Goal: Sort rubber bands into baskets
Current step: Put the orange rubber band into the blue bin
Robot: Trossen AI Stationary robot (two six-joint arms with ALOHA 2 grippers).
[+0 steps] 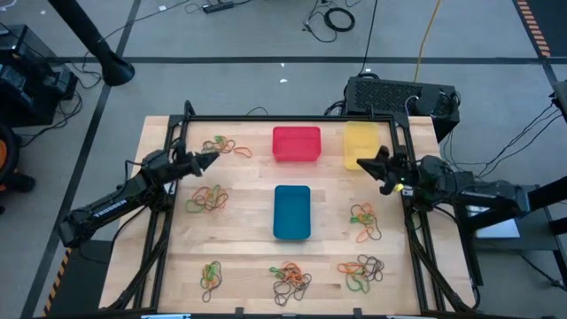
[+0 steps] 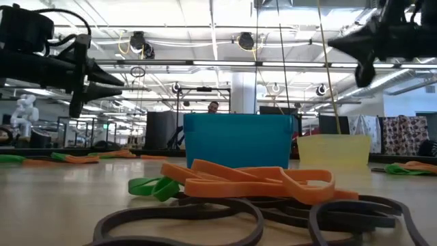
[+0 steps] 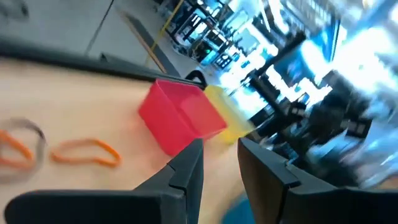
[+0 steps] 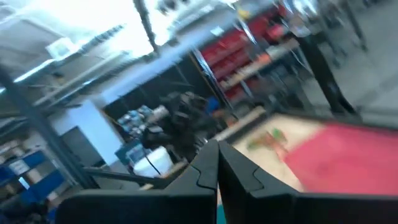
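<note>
The red basket [image 1: 296, 143] and the yellow basket [image 1: 361, 142] stand at the far middle of the table, and the blue basket [image 1: 291, 211] stands in the centre. Heaps of orange, green and dark rubber bands [image 1: 206, 199] lie around them; one heap [image 2: 252, 184] lies close in the low view. My left gripper [image 1: 215, 158] hangs above the table left of the red basket [image 3: 180, 115], slightly open and empty. My right gripper [image 1: 359, 165] hangs by the yellow basket's near edge, shut, with nothing showing between its fingers [image 4: 217, 158].
More band heaps lie at the far left [image 1: 226, 144], right [image 1: 363, 221], near left [image 1: 211, 275], near middle [image 1: 291, 279] and near right [image 1: 361, 270]. A black frame [image 1: 283, 119] borders the table. A black box [image 1: 399, 93] stands behind the far right corner.
</note>
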